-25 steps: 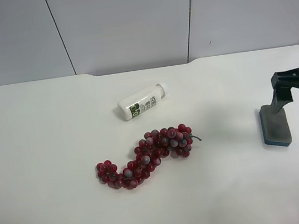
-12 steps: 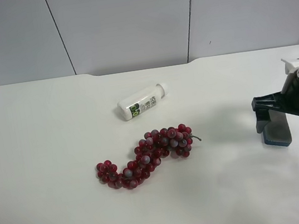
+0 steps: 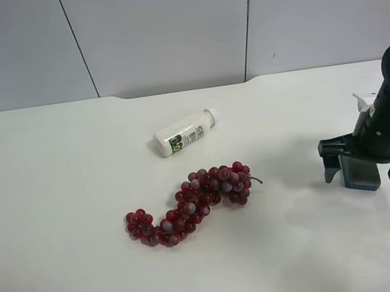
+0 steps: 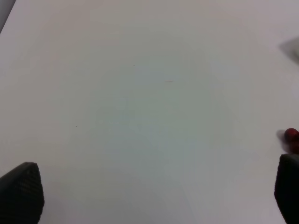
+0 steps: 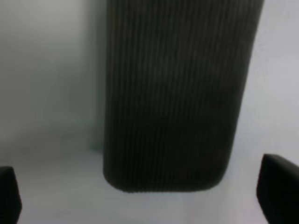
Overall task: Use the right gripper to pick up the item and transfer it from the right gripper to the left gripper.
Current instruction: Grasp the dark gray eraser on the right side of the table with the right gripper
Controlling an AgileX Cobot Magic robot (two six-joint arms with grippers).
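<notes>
The rounded rectangular block (image 3: 357,170), dark grey felt on top with a thin blue base, lies flat on the white worktop (image 3: 58,210), directly beneath the black two-fingered right pincer (image 3: 361,178). That pincer is released, with its jaws spread wide so that one finger stands on each long side of the block. In the right wrist view the ribbed grey top of the block (image 5: 177,93) fills the space between the two black fingertips (image 5: 280,191), and pale worktop shows on both sides, so neither finger touches it. The rounded end of the block lies close to the line between the fingertips of the right pincer (image 5: 145,200). The thick black arm carrying it rises at the exterior high view's right, with a small white part at its wrist.

Well apart from the right pincer, toward the middle of the worktop, lies a curving string of dark red grapes (image 3: 193,205), and beyond it a white bottle (image 3: 186,134) with a green-black label, on its side.

The black left pincer (image 4: 154,189) is released too, its jaws wide over bare worktop, with a few red grapes at the right edge of its wrist view.
</notes>
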